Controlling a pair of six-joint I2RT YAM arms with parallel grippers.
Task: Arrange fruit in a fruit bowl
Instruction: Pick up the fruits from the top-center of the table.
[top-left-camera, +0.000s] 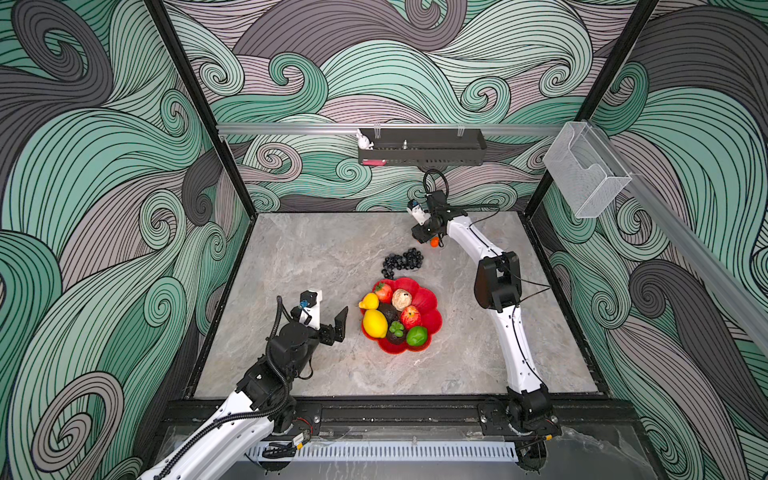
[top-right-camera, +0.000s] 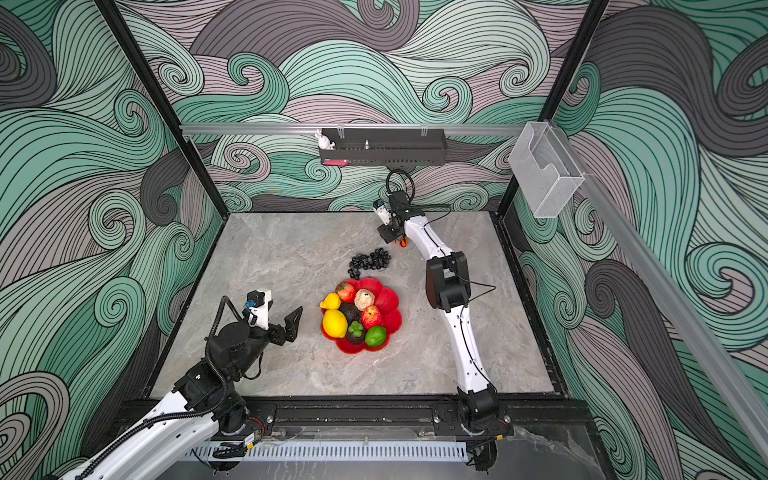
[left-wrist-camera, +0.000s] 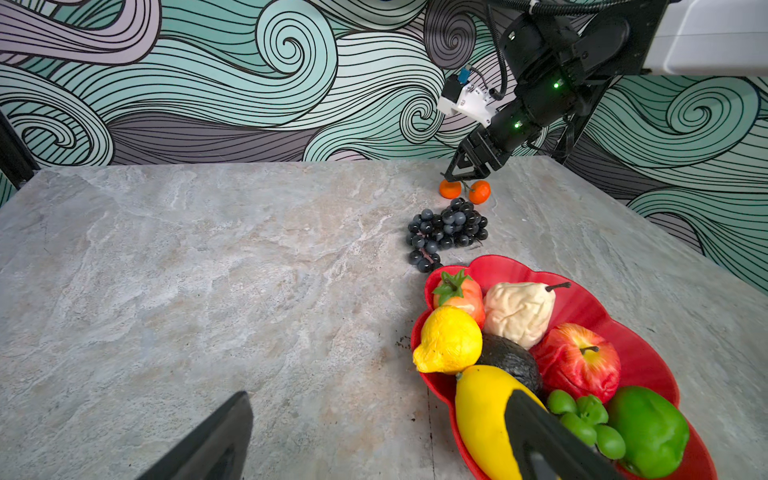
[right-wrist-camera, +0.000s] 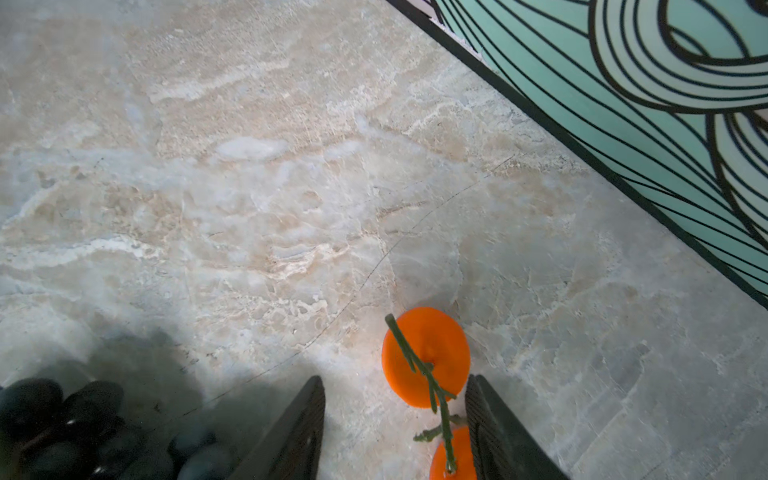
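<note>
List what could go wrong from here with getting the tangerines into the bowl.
1. The right gripper straddles the thin stem joining the tangerines; a grip there may slip or let them swing.
2. The grape bunch lies between them and the fruit bowl; a low carry could snag it.

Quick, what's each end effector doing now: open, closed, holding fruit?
Left end effector: open, empty.
Right end effector: open, straddling the tangerines' stem, no grip yet.
</note>
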